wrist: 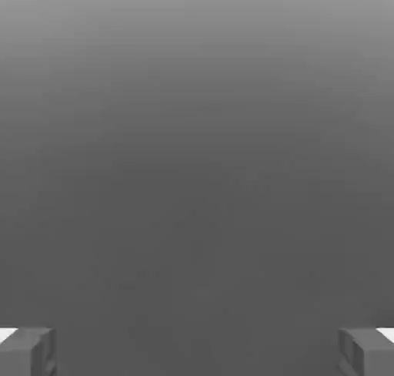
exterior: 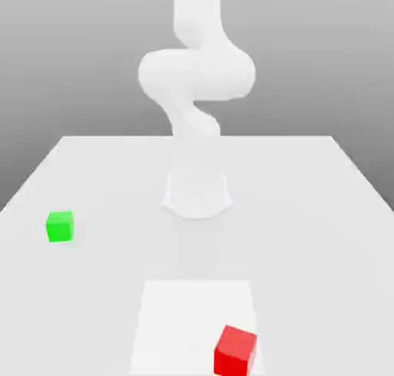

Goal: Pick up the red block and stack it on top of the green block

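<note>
We hold our fingers (wrist: pixel 40 353) wide apart. Well away from them, on the worktop (exterior: pixel 308 213), sit the red block (exterior: pixel 235 353), by the pale square (exterior: pixel 181 320), and the green block (exterior: pixel 60 226), apart from each other.

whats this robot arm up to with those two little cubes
Nothing is being handled at this moment. The gripper is open and empty in the hand view, its fingers wide apart. In the exterior view, the red block sits at the near edge of the picture, over a white square patch, and the green block stands apart from it, toward the exterior view's left. The job is to stack red on green, and that is not yet done.
</note>
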Controlling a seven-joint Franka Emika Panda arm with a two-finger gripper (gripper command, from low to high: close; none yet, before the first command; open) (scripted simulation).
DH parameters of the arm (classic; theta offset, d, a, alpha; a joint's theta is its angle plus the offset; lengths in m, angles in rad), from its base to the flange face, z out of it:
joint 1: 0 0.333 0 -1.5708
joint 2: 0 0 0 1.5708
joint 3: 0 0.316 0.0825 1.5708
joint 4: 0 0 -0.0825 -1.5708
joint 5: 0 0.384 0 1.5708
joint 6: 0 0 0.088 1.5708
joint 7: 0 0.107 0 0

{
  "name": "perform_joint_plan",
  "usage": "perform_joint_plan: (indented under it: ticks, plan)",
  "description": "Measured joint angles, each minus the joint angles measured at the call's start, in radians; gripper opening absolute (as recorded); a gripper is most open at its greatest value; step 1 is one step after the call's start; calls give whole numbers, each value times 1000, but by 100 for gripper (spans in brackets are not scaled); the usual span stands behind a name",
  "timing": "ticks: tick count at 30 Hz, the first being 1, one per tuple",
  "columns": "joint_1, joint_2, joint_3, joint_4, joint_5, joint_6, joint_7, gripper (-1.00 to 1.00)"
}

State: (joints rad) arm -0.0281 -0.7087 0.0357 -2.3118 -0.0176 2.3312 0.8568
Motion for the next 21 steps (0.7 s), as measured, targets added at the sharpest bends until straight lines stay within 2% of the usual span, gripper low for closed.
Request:
perform_joint_plan:
  ticks: [11,21]
  plan:
    - [-92,407,128,-52,-95,138,264,0]
    - [-93,765,161,-99,-140,264,472,0]
